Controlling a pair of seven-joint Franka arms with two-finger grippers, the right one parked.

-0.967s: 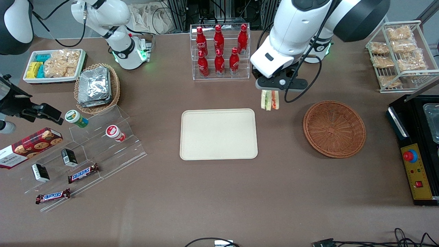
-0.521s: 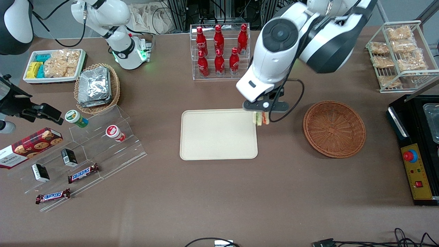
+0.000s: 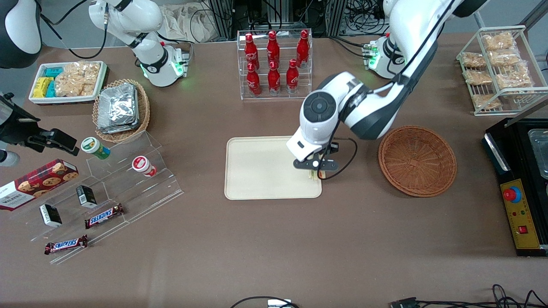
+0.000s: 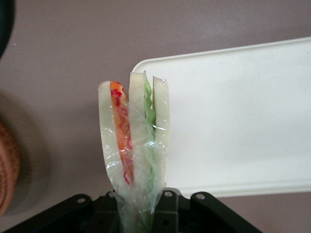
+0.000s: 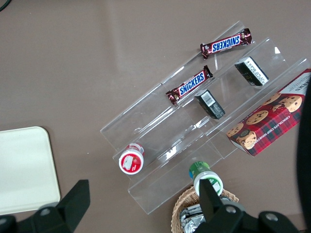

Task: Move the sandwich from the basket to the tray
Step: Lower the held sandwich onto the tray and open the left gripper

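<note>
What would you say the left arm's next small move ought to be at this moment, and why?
Probably a short shift inward over the tray, then lower and release. The gripper holds the sandwich upright at the tray's corner nearest the basket, with the orange-filled slice hanging over bare table, so letting go here may leave it off the rim.

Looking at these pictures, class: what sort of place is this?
Probably a lab mock-up of a snack shop: cola bottles in a clear rack, Snickers bars on acrylic steps, and a robot pincer holding a sandwich over a tray.
</note>
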